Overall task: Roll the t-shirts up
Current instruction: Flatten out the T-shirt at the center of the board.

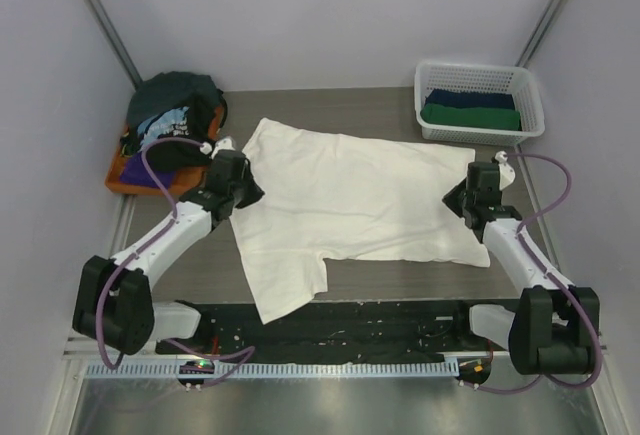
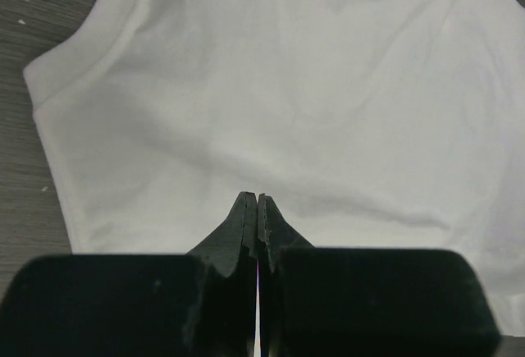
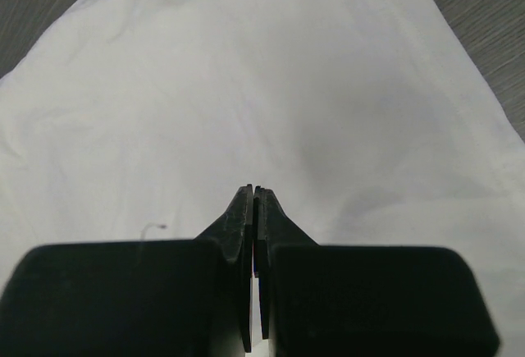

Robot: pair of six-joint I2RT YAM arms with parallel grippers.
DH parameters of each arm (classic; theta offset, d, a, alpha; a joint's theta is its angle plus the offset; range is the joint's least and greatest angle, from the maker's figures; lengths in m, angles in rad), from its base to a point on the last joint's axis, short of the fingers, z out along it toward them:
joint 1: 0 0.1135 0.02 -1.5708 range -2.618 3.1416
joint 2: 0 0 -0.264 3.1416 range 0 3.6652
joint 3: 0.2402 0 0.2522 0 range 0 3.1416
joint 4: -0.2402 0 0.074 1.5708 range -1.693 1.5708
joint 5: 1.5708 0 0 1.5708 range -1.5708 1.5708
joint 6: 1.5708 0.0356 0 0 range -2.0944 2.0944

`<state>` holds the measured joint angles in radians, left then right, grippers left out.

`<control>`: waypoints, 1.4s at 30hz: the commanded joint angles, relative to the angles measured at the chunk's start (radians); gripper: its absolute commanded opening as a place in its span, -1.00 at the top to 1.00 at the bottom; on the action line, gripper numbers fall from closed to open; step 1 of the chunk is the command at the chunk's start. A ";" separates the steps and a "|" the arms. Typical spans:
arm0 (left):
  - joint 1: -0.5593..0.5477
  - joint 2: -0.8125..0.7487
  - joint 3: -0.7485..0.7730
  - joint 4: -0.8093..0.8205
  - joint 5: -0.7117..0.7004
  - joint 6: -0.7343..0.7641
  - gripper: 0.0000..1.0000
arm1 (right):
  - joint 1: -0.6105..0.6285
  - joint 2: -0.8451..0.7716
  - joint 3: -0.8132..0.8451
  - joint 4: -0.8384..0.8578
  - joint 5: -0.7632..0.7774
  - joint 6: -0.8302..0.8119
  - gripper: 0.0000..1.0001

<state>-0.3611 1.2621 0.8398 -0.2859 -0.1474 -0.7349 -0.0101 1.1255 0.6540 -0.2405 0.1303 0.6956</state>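
Symmetrically, the left pincer [image 2: 257, 201] and right pincer [image 3: 253, 191] reach low, clenched at opposite edges of the cream-white t-shirt [image 1: 350, 195].

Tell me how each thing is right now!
White tee: spread flat, unrolled.
Left gripper: shut, at the tee's edge.
Right gripper: shut, at the tee's other edge.
Pile of tees: heaped on the tray.
Basket: holds a navy tee and a green tee.

From here I see the white t-shirt [image 1: 350, 195] as soft matt cloth, faintly creased, the table [image 1: 340, 105] as dull dark wood grain, the basket [image 1: 480, 136] as smooth white plastic lattice, and the left gripper [image 2: 257, 199] and right gripper [image 3: 253, 189] as matt black plastic.
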 commanded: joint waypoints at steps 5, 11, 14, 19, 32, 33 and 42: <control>-0.025 0.181 0.036 0.099 0.094 -0.066 1.00 | 0.010 0.158 -0.065 0.173 0.032 0.048 0.98; -0.032 0.284 0.047 0.119 0.060 -0.047 1.00 | 0.059 0.284 -0.019 0.168 0.040 0.048 0.98; -0.030 0.351 0.071 0.123 0.045 -0.043 1.00 | 0.093 0.329 0.002 0.171 0.040 0.050 0.98; -0.024 0.476 0.159 0.047 -0.049 -0.015 1.00 | 0.182 0.413 0.050 0.179 0.061 0.071 0.98; 0.091 0.695 0.436 -0.021 -0.155 -0.011 1.00 | 0.274 0.850 0.529 0.101 0.021 0.073 0.98; 0.091 0.720 0.464 -0.019 -0.155 0.005 1.00 | 0.274 0.859 0.559 0.087 0.043 0.064 0.98; 0.085 0.630 0.622 -0.079 -0.118 0.035 1.00 | 0.269 0.663 0.647 -0.042 0.127 -0.053 0.73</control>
<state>-0.2691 2.0319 1.4734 -0.3443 -0.2661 -0.7197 0.2615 1.9587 1.3056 -0.2134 0.1959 0.7139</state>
